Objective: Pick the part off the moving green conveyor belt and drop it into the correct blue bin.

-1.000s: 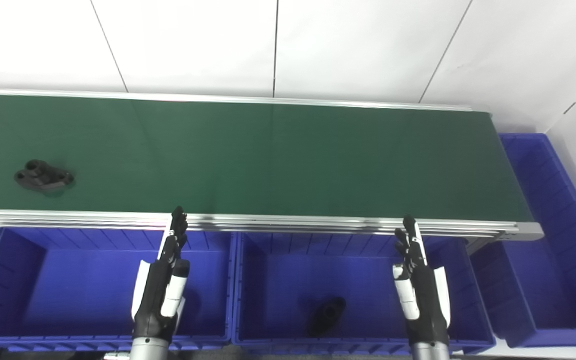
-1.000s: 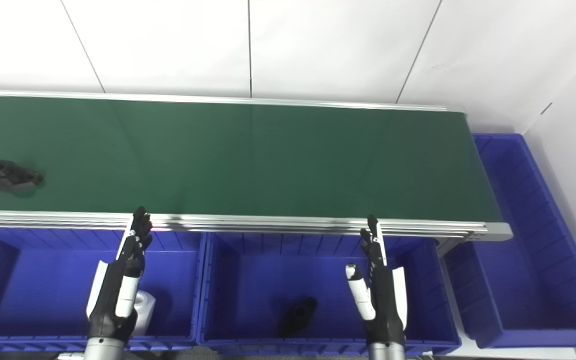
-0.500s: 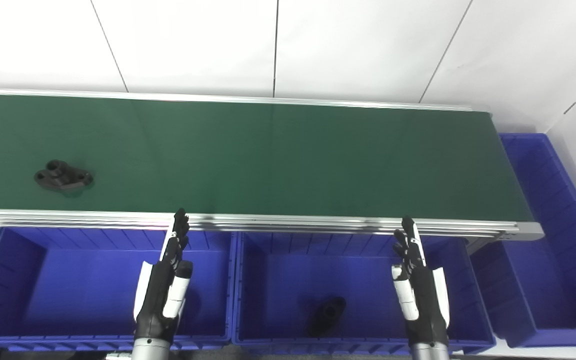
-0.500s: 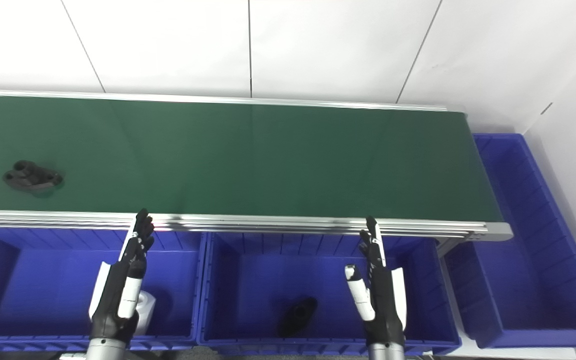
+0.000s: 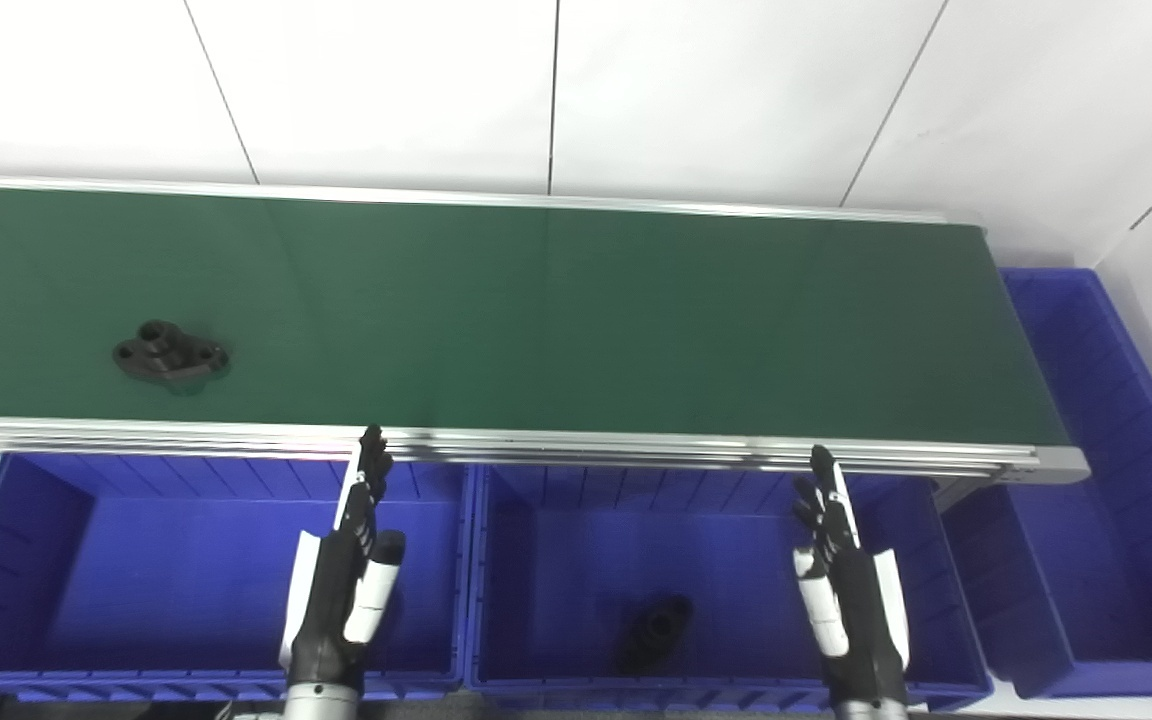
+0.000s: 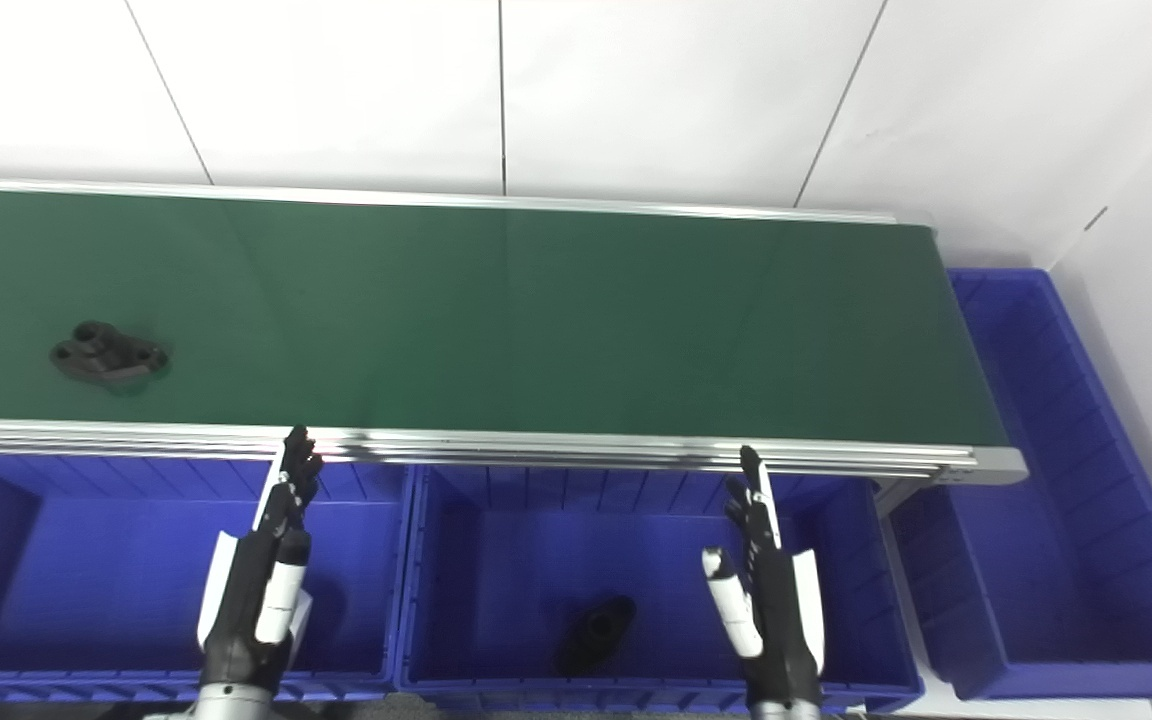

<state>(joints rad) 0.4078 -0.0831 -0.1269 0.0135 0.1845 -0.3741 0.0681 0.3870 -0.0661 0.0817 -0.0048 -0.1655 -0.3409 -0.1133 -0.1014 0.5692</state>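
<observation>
Waiting with fingers straight and apart, holding nothing, left hand [image 5: 344, 590] hovers over the left blue bin [image 5: 26, 500]; right hand [image 5: 851, 600] likewise empty and spread over the middle blue bin [image 5: 556, 500], which holds one black part [image 5: 654, 633]. Target black bracket part [image 5: 170, 352] lies flat on the green conveyor belt [image 5: 576, 310], far-left of the left hand, near the front rail. Best play: time the reach, lead the part, come down from above, pinch across its narrow waist.
</observation>
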